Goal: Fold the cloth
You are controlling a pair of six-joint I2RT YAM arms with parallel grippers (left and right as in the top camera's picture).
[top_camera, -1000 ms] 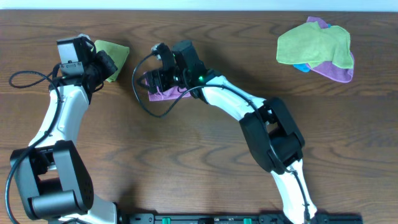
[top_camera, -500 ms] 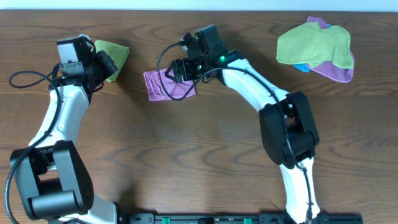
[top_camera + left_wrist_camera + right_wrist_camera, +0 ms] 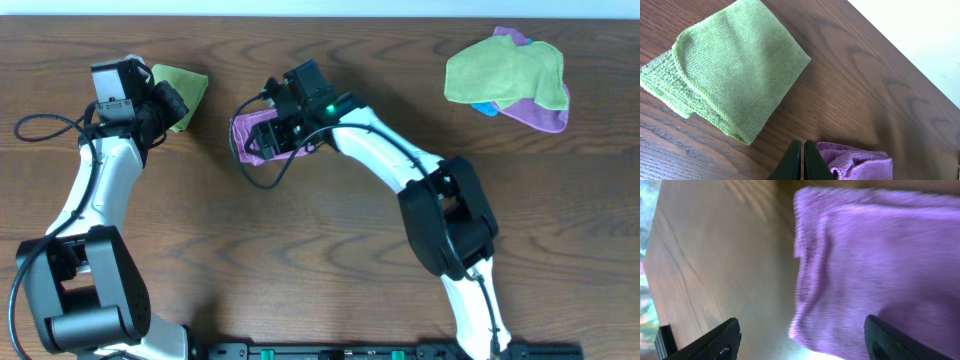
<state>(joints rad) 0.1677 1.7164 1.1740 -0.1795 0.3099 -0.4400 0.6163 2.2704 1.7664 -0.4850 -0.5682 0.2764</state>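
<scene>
The mauve cloth [image 3: 250, 143] lies nearly flat on the wooden table at the back centre, partly under my right wrist. It also shows in the right wrist view [image 3: 880, 265], folded over with a rumpled left edge, and in the left wrist view [image 3: 855, 160] with a crumpled edge. My right gripper [image 3: 268, 130] [image 3: 802, 337] is open, its fingers spread wide just above the cloth's edge. My left gripper [image 3: 172, 103] [image 3: 802, 160] is shut and empty, hovering between the green cloth and the mauve one.
A folded lime-green cloth [image 3: 185, 88] [image 3: 725, 70] lies at the back left, by my left gripper. A pile of green, blue and purple cloths [image 3: 505, 75] sits at the back right. A black cable [image 3: 228, 150] loops beside the mauve cloth.
My right gripper swung right and back off the cloth, leaving it flat, then came back left over it. The cloth still looks nearly flat. The left arm has not moved.
</scene>
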